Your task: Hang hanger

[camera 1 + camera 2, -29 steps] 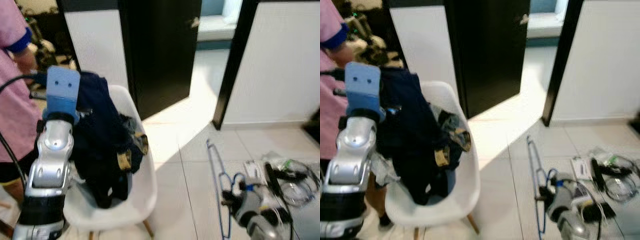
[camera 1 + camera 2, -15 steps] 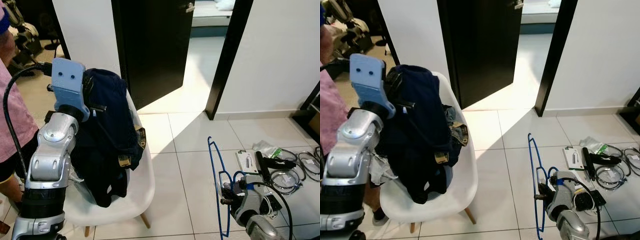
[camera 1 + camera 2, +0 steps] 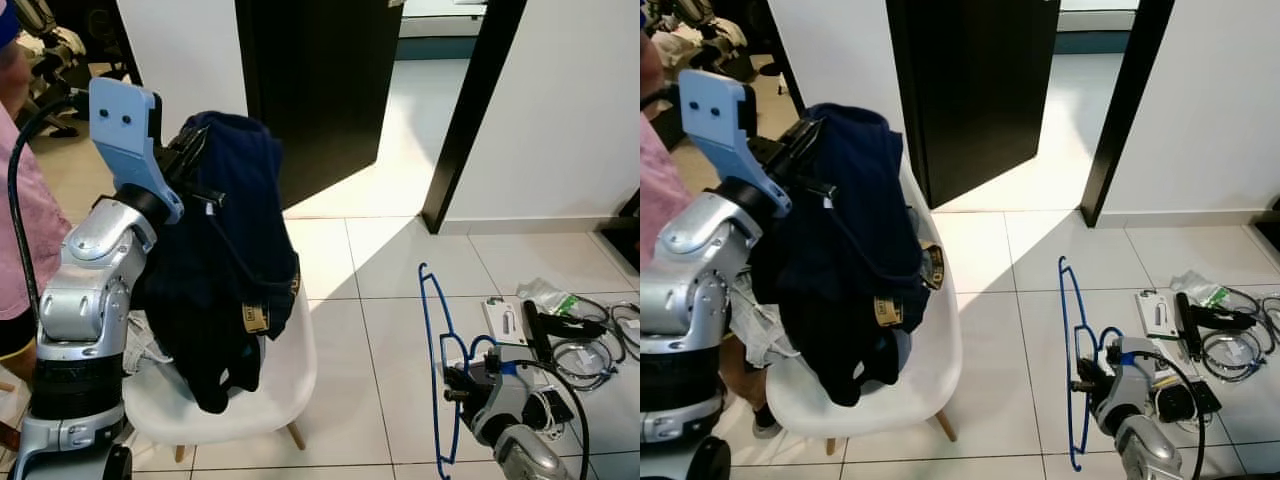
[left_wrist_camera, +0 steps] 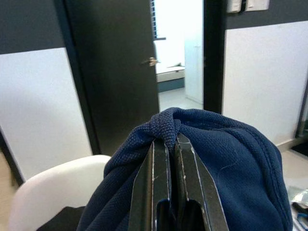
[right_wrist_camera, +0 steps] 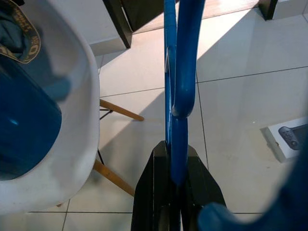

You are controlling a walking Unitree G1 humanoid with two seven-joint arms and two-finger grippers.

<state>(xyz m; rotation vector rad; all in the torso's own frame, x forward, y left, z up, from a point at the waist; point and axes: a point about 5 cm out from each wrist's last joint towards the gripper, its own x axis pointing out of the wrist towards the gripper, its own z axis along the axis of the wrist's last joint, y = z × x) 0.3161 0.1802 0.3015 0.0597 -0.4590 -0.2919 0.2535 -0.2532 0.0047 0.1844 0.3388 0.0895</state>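
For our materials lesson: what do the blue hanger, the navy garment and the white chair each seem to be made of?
Blue hanger, in the right gripper: probably plastic or coated wire; thin, smooth, glossy.
Navy garment, pinched by the left gripper: knit fabric; visible mesh weave, soft folds.
White chair: seemingly moulded plastic shell, smooth and matte, on wooden-looking legs.

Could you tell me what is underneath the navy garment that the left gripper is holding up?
The navy garment, pinched by the left gripper, drapes over a white chair. Lighter crumpled cloth peeks out beside it on the seat. Black clothing and a waistband with gold lettering also show under the garment.
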